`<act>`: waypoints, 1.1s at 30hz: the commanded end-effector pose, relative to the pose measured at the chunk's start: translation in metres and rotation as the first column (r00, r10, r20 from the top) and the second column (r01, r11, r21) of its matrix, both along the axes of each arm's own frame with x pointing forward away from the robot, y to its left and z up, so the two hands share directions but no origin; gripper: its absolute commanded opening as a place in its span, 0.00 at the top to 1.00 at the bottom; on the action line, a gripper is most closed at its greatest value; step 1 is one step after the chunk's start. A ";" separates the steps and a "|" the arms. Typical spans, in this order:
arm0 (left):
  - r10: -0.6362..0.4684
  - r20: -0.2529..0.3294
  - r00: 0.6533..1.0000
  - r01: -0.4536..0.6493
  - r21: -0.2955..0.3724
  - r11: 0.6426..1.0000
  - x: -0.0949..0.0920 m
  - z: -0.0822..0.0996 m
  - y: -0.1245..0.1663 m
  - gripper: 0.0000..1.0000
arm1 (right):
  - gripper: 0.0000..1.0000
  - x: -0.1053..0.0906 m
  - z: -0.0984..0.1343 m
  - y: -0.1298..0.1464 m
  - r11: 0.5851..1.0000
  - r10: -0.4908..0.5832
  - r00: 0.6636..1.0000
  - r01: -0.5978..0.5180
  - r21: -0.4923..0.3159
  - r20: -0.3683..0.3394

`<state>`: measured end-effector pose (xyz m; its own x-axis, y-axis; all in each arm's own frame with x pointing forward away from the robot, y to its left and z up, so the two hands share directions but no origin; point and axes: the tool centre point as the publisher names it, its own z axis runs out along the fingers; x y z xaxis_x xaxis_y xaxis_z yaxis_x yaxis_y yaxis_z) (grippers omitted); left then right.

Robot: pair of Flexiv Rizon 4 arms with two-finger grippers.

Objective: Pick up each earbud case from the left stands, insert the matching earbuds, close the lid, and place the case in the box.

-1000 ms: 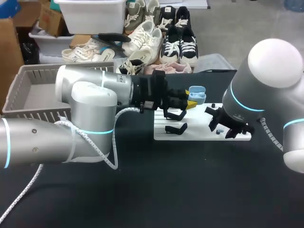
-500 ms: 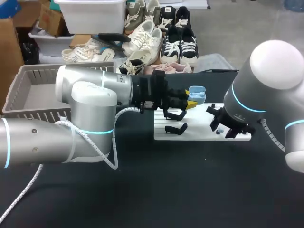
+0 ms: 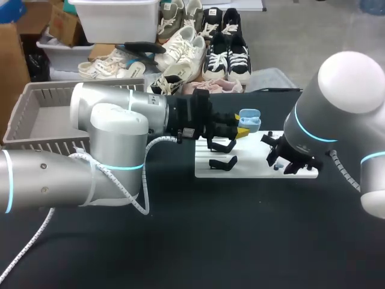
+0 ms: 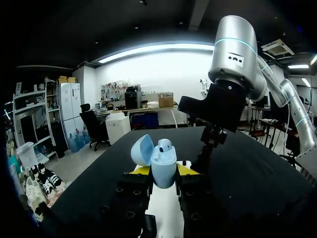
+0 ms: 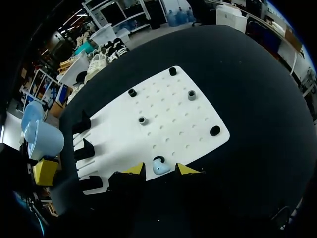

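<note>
While hanging just above the far edge of the white board point(image 3: 252, 170), clamps the light blue case point(image 4: 164, 159) from both sides with the left gripper point(image 4: 164, 170), lid open, one earbud inside. Holds the right gripper point(image 5: 159, 169) low over the board's right end, jaws apart, a blue earbud point(image 5: 160, 166) lying on the board between them, seemingly untouched.
</note>
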<state>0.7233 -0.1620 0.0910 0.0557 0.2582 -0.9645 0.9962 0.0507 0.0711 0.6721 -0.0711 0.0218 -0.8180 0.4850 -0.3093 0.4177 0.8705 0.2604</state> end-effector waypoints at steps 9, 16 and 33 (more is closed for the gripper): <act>0.005 0.003 1.000 -0.005 -0.002 1.000 -0.001 0.000 0.000 1.00 | 0.71 0.000 -0.006 0.001 1.000 -0.004 1.000 0.004 0.009 0.000; 0.005 0.003 1.000 -0.005 -0.002 1.000 -0.001 0.000 0.000 1.00 | 0.75 0.000 -0.006 0.000 1.000 -0.006 1.000 0.006 0.017 0.002; 0.005 0.003 1.000 -0.005 -0.002 1.000 -0.001 0.000 0.000 1.00 | 1.00 -0.001 -0.004 -0.001 1.000 -0.007 1.000 0.007 0.017 -0.005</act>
<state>0.7233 -0.1620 0.0910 0.0557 0.2582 -0.9645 0.9962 0.0507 0.0711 0.6738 -0.0714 0.0168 -0.8188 0.4937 -0.2931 0.4239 0.8641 0.2714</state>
